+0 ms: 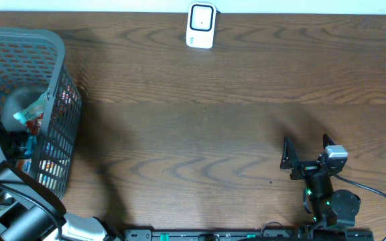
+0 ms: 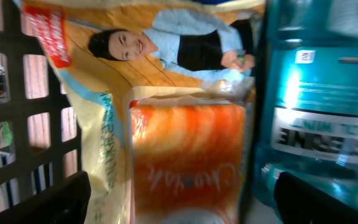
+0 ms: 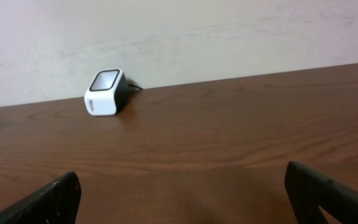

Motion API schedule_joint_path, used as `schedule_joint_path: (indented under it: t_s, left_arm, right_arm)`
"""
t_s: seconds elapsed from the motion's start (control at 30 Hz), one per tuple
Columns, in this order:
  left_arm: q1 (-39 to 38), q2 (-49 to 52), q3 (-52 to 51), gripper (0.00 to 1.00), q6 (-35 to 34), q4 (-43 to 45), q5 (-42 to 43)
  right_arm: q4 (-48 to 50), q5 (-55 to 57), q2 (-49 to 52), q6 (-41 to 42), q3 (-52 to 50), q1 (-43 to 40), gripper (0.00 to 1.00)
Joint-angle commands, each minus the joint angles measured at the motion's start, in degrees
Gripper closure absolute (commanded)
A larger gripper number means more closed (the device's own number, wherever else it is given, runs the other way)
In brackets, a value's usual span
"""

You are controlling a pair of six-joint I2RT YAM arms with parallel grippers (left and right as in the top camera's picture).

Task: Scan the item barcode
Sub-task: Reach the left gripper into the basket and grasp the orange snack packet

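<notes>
My left claw [image 2: 191, 205] hangs wide inside the basket [image 1: 59, 100] at the left end of the worktop [image 1: 200, 134], gripping nothing. A yellow-and-orange snack packet [image 2: 185, 143] lies straight ahead of it, with a blue bottle [image 2: 319, 112] just beside. My right claw [image 1: 307, 150] sits wide and empty near the front right. The white scanner [image 1: 200, 25] stands at the far edge.

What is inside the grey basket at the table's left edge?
A yellow-orange snack packet and a teal bottle lie in the basket, the open left tool reaching in. Anything beneath is hidden.
</notes>
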Motion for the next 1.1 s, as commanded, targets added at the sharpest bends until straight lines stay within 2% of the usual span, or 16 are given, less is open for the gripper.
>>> schedule_joint_path:
  t_s: [0.0,0.43,0.5,0.6,0.73,0.83,0.9,1.07]
  left_arm:
    - [0.28,-0.61,-2.82,0.06,-0.26,1.75,-1.22]
    - [0.28,-0.42,-6.49,0.07,-0.26,6.54,-1.86]
    - [0.28,-0.28,-7.39,0.15,-0.26,7.65,-1.84]
    - [0.28,-0.24,-9.14,0.36,-0.28,8.96,-1.84]
    - [0.22,-0.31,-9.64,0.48,-0.28,9.14,-1.55]
    - [0.22,-0.5,-9.35,0.62,0.11,8.94,-0.66]
    - [0.22,-0.79,-8.81,0.66,0.2,8.41,0.17]
    - [0.22,-3.17,-6.73,0.66,1.49,7.48,0.61]
  right_arm:
    - [-0.24,0.04,-0.11,-0.63,-0.07,0.39,0.01]
    - [-0.24,0.04,-0.11,-0.63,-0.04,0.39,0.01]
    - [-0.24,0.04,-0.11,-0.63,-0.04,0.39,0.01]
    - [-0.24,0.04,-0.11,-0.63,-0.04,0.39,0.01]
    - [-0.24,0.04,-0.11,-0.63,-0.04,0.39,0.01]
    - [-0.24,0.04,-0.11,-0.63,-0.04,0.39,0.01]
    - [-0.24,0.04,-0.11,-0.63,-0.04,0.39,0.01]
    - [-0.24,0.04,-0.11,-0.63,-0.04,0.39,0.01]
